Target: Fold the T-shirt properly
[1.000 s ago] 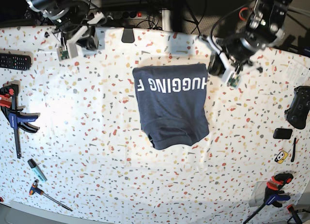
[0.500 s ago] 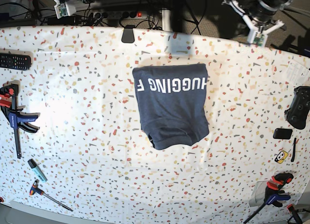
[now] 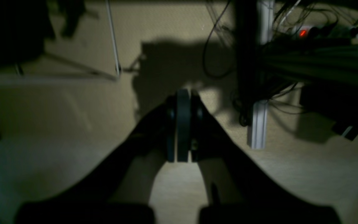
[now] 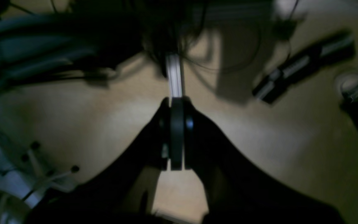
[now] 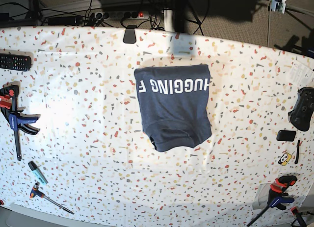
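With both the left gripper [image 3: 179,130] and right gripper [image 4: 176,137] closed on nothing, far off the table, the folded T-shirt [image 5: 174,105] could stay skewed, its near hem uneven.

Both arms cut off at base view's top edge — right gripper [image 4: 176,137] surroundings blurred, dim.

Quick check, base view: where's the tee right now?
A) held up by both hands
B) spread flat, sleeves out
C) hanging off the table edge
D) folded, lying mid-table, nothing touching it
D: the T-shirt lies folded into a compact block mid-table, lettering up, with no arm near it; both wrist views show shut hands over the floor, left hand, right hand.
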Motion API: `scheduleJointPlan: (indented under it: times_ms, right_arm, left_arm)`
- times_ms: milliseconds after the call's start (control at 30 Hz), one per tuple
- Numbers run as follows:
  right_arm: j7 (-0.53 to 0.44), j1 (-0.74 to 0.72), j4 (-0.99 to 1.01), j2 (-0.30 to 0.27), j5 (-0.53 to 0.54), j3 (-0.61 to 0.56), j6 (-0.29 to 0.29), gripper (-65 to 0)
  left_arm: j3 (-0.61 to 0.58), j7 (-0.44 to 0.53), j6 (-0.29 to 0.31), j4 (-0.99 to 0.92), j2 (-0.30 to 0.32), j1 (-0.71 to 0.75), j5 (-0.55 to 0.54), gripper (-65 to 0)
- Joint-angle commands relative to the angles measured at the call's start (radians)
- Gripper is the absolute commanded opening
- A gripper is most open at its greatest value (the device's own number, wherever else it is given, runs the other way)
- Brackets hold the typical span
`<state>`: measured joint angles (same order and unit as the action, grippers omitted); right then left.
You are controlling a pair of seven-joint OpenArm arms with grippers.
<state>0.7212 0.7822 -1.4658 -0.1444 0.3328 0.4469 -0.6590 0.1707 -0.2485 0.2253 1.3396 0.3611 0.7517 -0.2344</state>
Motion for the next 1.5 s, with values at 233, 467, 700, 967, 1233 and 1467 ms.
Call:
scheduleJointPlan:
  times_ms: [233,467,700,967,1233,1467]
  right_arm:
    - [-0.102,-0.195,0.434,-0.095,0.003,0.005,-0.007,-65.0]
    - [-0.182,-0.336,0.674,-0.111,-0.099,0.004,-0.014,-65.0]
    - [-0.212,-0.410,0.756,-0.111,-0.112,-0.025,-0.015,-65.0]
    - [-0.316,-0.436,0.760,-0.111,-0.150,-0.269,0.080,-65.0]
    - [-0.354,-0.438,0.760,-0.111,-0.150,-0.456,0.201,-65.0]
    - [-0.371,-0.439,0.761,-0.110,-0.146,-0.467,0.211,-65.0]
  left_arm:
    - [0.006,0.121,0.041,-0.434,-0.048,-0.134,-0.002,-65.0]
    - [0.006,0.168,0.068,-0.686,-0.108,-0.263,-0.001,-65.0]
    - [0.006,0.171,0.068,-0.759,-0.182,-0.331,0.094,-65.0]
    - [0.006,0.192,0.067,-0.758,-0.240,-0.352,0.097,-65.0]
    - [0.006,0.193,0.067,-0.758,-0.245,-0.355,0.096,-65.0]
    - [0.006,0.198,0.048,-0.767,-0.245,-0.356,0.096,-65.0]
